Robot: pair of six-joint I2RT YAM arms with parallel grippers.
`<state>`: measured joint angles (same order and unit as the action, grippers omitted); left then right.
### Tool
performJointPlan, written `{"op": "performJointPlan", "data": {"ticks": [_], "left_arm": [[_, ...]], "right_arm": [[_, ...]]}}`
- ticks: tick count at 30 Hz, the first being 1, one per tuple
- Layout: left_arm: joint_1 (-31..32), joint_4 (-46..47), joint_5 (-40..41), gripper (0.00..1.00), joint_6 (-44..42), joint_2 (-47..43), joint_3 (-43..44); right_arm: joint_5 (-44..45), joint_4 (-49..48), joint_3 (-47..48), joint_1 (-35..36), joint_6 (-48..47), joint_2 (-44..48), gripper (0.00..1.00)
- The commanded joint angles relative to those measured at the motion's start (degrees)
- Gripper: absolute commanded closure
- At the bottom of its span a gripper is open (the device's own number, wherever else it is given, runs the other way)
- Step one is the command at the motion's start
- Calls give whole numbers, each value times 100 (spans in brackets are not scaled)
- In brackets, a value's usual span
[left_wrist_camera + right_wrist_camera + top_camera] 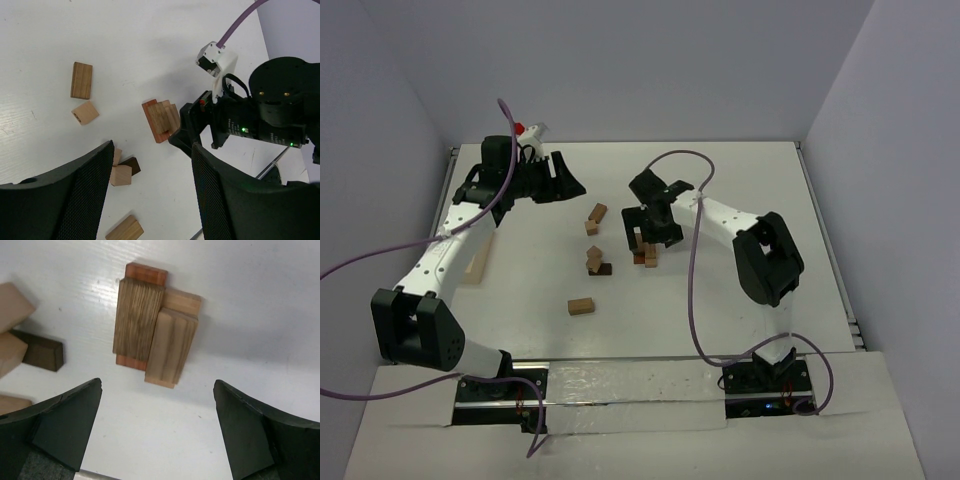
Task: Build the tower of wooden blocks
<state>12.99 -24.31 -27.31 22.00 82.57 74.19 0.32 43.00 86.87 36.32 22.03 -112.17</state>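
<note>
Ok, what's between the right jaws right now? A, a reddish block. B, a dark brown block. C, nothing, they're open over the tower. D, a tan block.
C: in the right wrist view the right jaws stand wide apart with nothing between them, and the tower sits on the table below the gap.

The tower (150,325) is a small stack on the white counter (740,200). A reddish-brown block lies flat at the bottom, with tan blocks on top. More wood blocks (581,306) lie loose nearby, mostly tan, one dark brown (44,353).
</note>
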Motion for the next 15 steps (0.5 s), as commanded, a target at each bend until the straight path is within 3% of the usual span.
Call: {"op": "performJointPlan", "data": {"ticks": [1,10,15], "left_arm": [[-34,6,-31,30,-146,-333,122],[-43,29,-268,31,-494,-496,-19],[-43,135,-560,32,-731,-476,-81]], "right_arm": [[-304,-185,-347,-30,-733,615,0],[-1264,-933,-1921,-34,-2714,1670,2],[-1818,-1407,-2481,-52,-3689,2085,14]]}}
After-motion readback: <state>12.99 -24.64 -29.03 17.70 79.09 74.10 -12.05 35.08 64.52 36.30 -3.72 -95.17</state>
